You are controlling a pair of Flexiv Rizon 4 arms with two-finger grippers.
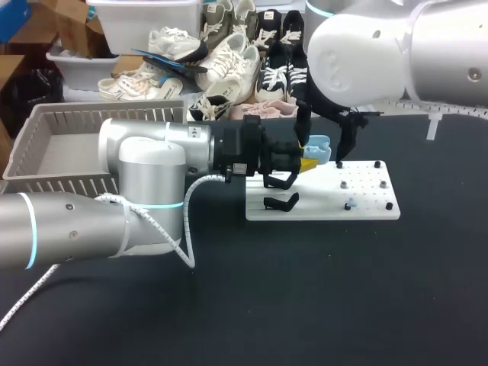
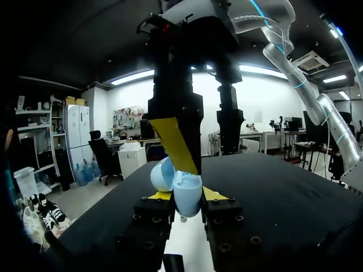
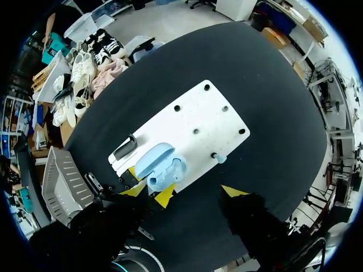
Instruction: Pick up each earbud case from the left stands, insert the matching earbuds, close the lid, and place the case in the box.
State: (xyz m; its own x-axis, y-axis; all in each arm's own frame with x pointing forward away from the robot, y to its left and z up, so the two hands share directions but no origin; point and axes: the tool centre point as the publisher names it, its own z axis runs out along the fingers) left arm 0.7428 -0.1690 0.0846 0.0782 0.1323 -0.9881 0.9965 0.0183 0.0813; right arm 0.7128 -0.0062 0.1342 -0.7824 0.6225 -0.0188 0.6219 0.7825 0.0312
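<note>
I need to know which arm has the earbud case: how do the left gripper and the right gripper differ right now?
The left gripper is shut on the light blue earbud case; the right gripper is open and holds nothing. The left gripper comes in level from the side; the right gripper hangs down from above, one finger close beside the case. Both have yellow tips and meet over the white plate.
</note>
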